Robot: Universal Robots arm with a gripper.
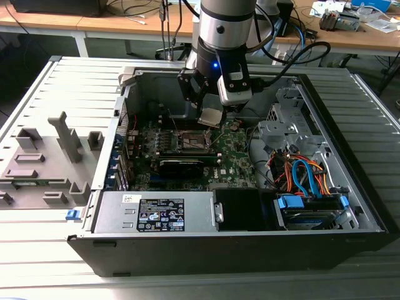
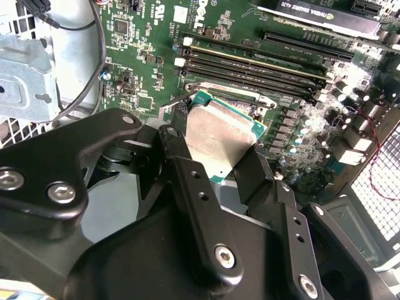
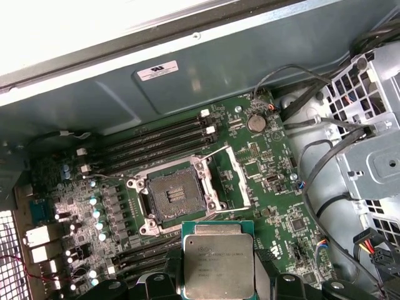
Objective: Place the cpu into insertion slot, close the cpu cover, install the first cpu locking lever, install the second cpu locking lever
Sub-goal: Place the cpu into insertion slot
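At the near edge of the open computer case [image 1: 250, 250], which rests on a grey slatted surface [image 1: 37, 250], sits a grey power supply [image 1: 156, 212]. A bundle of blue and orange cables [image 1: 306, 178] lies toward the exterior view's right. Farther in, a long black card [image 1: 181, 165] stands across the green motherboard [image 1: 231, 162]. Just beyond it is the insertion slot [image 1: 190, 141], its dark centre exposed. In the first wrist view the cpu cover [image 3: 239, 180] stands raised along one side of the slot. Above the board and apart from the slot, the pincer [image 1: 211, 119] is clamped on the cpu [image 1: 210, 117], its black fingers [image 2: 187, 169] pressing two opposite edges. Wooden desks [image 1: 125, 25] stand beyond the case's far wall.
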